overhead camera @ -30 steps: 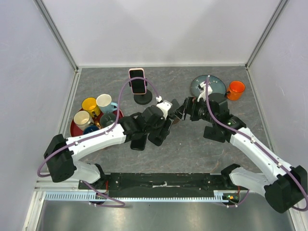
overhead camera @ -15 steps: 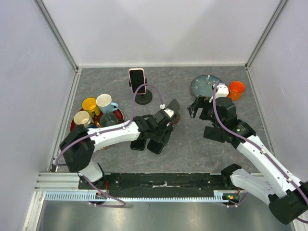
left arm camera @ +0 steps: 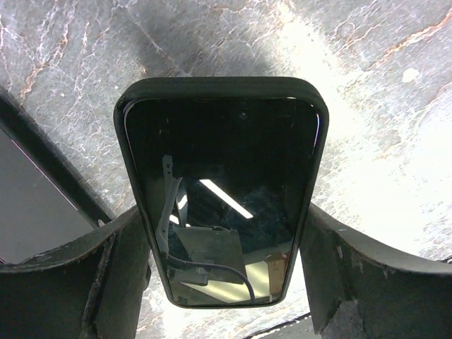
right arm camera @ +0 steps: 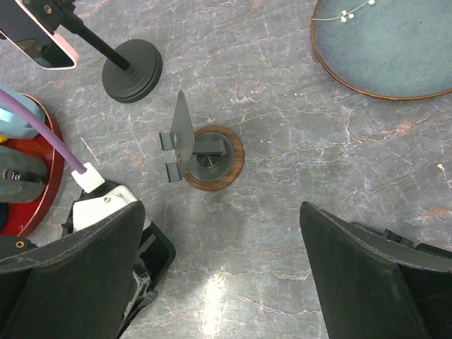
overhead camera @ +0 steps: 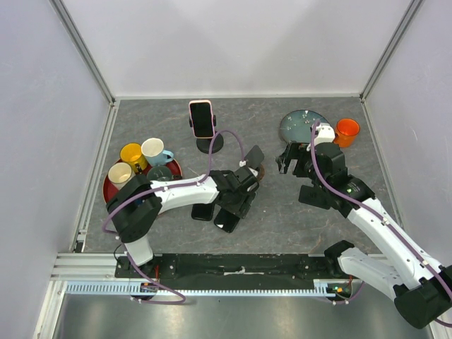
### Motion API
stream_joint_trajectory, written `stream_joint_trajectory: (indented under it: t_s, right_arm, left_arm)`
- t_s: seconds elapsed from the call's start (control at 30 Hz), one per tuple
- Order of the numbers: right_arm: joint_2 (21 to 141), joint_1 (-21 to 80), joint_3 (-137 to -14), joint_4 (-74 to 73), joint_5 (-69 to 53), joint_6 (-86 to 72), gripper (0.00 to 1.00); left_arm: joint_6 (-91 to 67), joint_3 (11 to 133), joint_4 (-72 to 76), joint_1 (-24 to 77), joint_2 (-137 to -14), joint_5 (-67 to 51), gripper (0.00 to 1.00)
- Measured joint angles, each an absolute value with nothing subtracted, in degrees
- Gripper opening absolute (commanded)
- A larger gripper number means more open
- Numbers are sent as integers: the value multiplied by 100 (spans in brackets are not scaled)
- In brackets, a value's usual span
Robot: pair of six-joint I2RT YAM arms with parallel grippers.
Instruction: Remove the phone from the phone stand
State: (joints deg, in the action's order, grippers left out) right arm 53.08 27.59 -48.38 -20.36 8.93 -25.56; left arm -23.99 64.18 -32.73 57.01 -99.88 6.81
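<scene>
A black-cased phone [left arm camera: 219, 183] lies screen up between the fingers of my left gripper [left arm camera: 222, 240], low over the table. From above, the gripper [overhead camera: 239, 201] and the phone [overhead camera: 227, 220] sit near the front middle. The small stand with a wooden base [overhead camera: 254, 165] stands empty behind them; it also shows in the right wrist view [right arm camera: 212, 157]. My right gripper [overhead camera: 286, 159] is open and empty, right of that stand [right arm camera: 219, 282]. A pink phone [overhead camera: 202, 119] sits clamped on a tall stand with a black round base [overhead camera: 210, 145].
Another dark phone [overhead camera: 203, 210] lies flat just left of the held one. A red tray [overhead camera: 108, 189] with several mugs sits at the left. A blue plate [overhead camera: 302, 126] and an orange cup [overhead camera: 346, 131] are at the back right.
My left gripper has carried the black phone away from the wooden-base stand, toward the front and down. My right gripper has pulled back to the right of the stand.
</scene>
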Motion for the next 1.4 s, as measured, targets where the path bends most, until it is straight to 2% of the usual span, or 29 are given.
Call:
stream_joint_trajectory:
  t_s: [0.5, 0.87, 1.07, 1.17, 1.4]
  right_arm:
    - [5347, 2759, -4838, -2040, 893, -2541, 98]
    - [5380, 2759, -4838, -2040, 888, -2543, 98]
    - [5448, 2759, -4838, -2036, 875, -2543, 98]
    - [5450, 2759, -4838, -2034, 873, -2543, 98]
    - [5448, 2759, -4838, -2032, 888, -2543, 98]
  left_arm:
    - [-2399, 6512, -3367, 5704, -10149, 539, 63]
    - [-2399, 6567, -3422, 5704, -10189, 521, 65]
    - [-2397, 6573, -3433, 5704, -10267, 454, 74]
    - [-2397, 6576, -3441, 5704, -10274, 436, 83]
    - [-2397, 6632, -3459, 5704, -10276, 434, 93]
